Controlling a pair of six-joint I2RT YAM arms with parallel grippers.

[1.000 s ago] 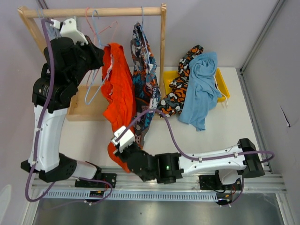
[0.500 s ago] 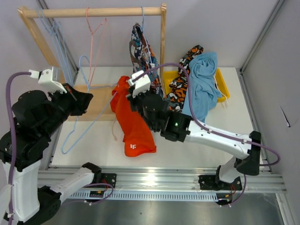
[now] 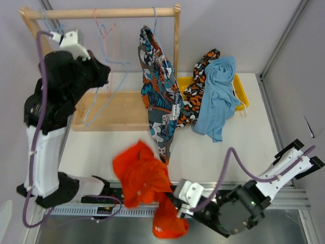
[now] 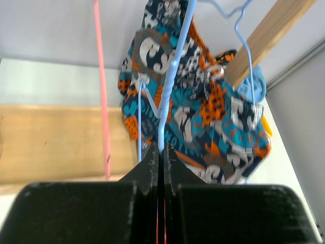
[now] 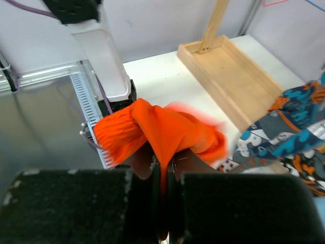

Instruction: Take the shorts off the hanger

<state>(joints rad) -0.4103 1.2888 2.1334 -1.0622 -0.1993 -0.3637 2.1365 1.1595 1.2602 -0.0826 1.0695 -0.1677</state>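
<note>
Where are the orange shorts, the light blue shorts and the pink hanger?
orange shorts (image 3: 142,175): top view, on the bunched middle.
light blue shorts (image 3: 218,96): top view, on the middle of the fabric.
pink hanger (image 4: 102,101): left wrist view, on its straight wire.

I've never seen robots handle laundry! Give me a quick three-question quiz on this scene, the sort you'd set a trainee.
1. True or false: the right gripper is shut on the orange shorts.
2. Which shorts hang from the rail? A light blue; B blue-orange-white print; C camouflage.
3. Fill in: the left gripper pinches a light blue wire ____.
Key: 1 true; 2 B; 3 hanger.
</note>
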